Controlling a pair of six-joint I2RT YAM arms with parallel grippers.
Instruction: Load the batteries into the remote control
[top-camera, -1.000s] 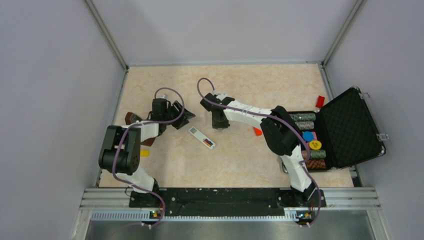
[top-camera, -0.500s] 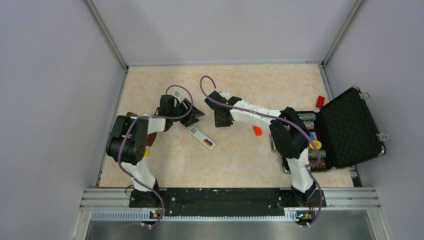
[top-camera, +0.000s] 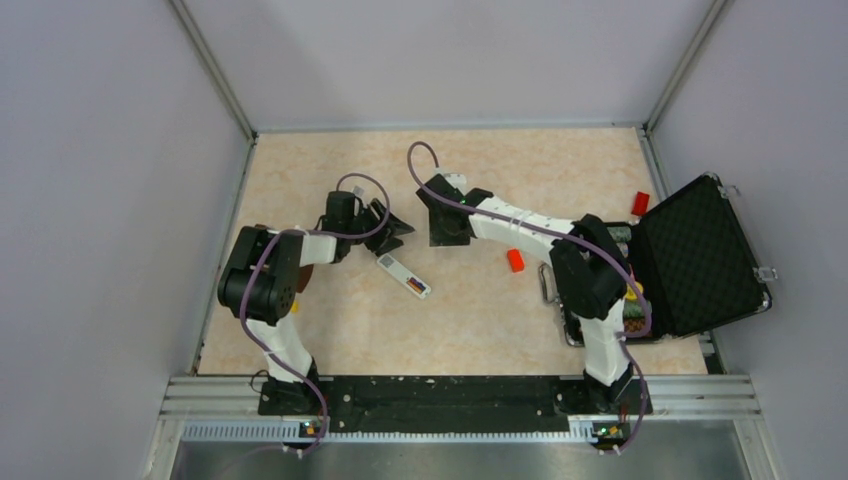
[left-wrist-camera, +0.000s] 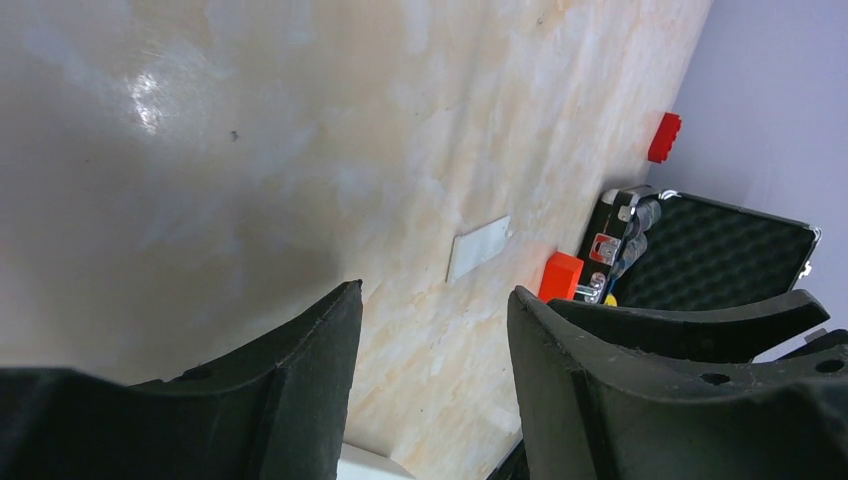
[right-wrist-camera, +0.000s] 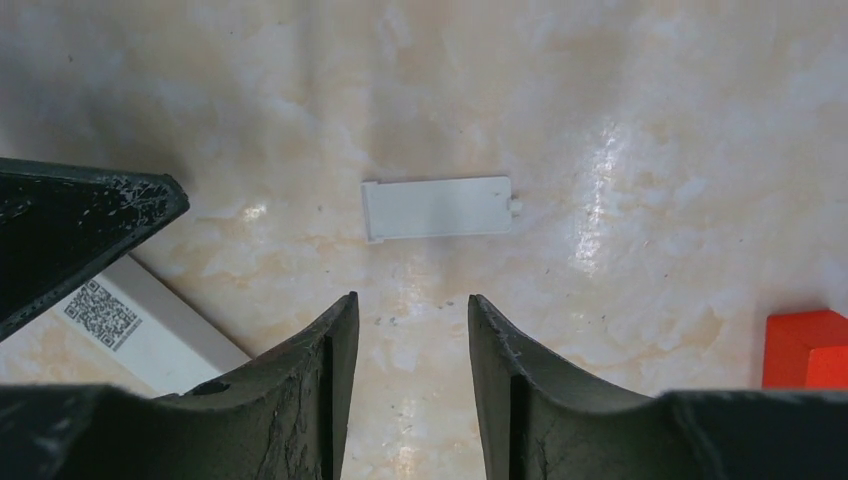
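Observation:
The white remote control (top-camera: 404, 275) lies slanted on the table between my arms. A dark and an orange-brown battery (top-camera: 415, 285) show in its open compartment. My left gripper (top-camera: 392, 231) is open and empty, just above the remote's far end; in the left wrist view (left-wrist-camera: 435, 290) a white corner of the remote (left-wrist-camera: 372, 466) sits below its jaws. My right gripper (top-camera: 444, 227) is open and empty, a little to the right of the remote. In the right wrist view (right-wrist-camera: 412, 297) it hovers near a small loose white plate (right-wrist-camera: 437, 208), with the remote (right-wrist-camera: 150, 325) at lower left.
An orange-red block (top-camera: 515, 261) lies right of the right gripper. An open black case (top-camera: 700, 255) with coloured pieces stands at the right edge, a red block (top-camera: 640, 203) behind it. The white plate (left-wrist-camera: 478, 246) also shows in the left wrist view. Walls enclose the table.
My left gripper has moved right, up to the remote's far end. My right gripper has shifted slightly back and up. The remote has not moved.

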